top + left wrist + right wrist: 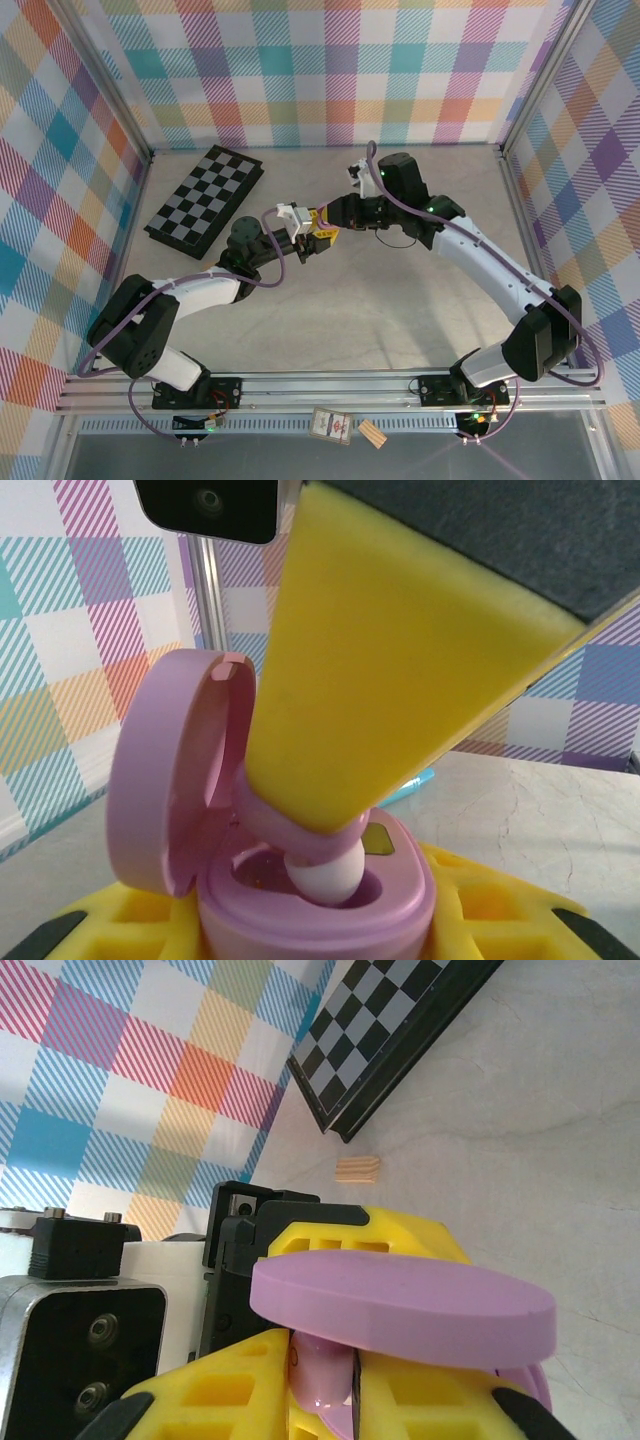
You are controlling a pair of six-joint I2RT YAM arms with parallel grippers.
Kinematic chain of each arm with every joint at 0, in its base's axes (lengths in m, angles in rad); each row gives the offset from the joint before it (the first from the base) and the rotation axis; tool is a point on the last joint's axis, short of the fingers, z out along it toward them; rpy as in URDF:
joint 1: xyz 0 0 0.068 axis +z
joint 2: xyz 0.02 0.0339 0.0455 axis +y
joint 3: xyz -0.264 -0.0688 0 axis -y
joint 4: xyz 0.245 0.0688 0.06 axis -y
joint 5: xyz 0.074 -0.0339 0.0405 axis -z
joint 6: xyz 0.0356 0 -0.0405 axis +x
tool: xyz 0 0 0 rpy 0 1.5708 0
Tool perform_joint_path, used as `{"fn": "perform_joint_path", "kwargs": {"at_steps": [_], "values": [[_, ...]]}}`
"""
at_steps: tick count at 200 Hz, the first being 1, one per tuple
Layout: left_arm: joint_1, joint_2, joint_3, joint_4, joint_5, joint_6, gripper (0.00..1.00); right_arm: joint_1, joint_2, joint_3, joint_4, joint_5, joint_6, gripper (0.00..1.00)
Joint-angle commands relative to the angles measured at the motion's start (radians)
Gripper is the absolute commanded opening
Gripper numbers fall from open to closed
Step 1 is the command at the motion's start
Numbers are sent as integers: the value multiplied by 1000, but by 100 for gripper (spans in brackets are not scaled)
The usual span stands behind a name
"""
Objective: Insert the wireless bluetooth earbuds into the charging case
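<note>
A purple charging case [300, 925] stands open, its lid [170, 780] swung up to the left. My left gripper [310, 935] is shut on its body, with yellow fingers on both sides. My right gripper [325, 1360] is shut on one purple earbud [322, 1375], just under the case's lid [400, 1305]. In the left wrist view a yellow finger [390, 680] of the right gripper comes down from above. The earbud's white tip [325, 875] sits in the case's cavity. Seen from the top, both grippers meet above the table's middle, left [303, 237] and right [330, 233].
A folded chessboard [205, 198] lies at the back left, with a small wooden block [357, 1168] near its edge. A turquoise pen-like stick [415, 785] lies on the table behind the case. Plaid walls enclose three sides.
</note>
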Motion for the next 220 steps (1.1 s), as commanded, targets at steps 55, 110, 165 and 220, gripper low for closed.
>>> {"fn": "perform_joint_path", "kwargs": {"at_steps": [55, 110, 165, 220], "values": [[-6, -11, 33, 27, -26, 24, 25, -3, 25, 13, 15, -27, 31, 30], [-6, -21, 25, 17, -34, 33, 25, -3, -16, 6, -10, 12, 12, 35], [-1, -21, 7, 47, -42, 27, 25, -4, -130, -27, -26, 35, -33, 51], [1, -50, -5, -14, 57, 110, 25, -5, -140, 56, -135, 224, -81, 62]]}}
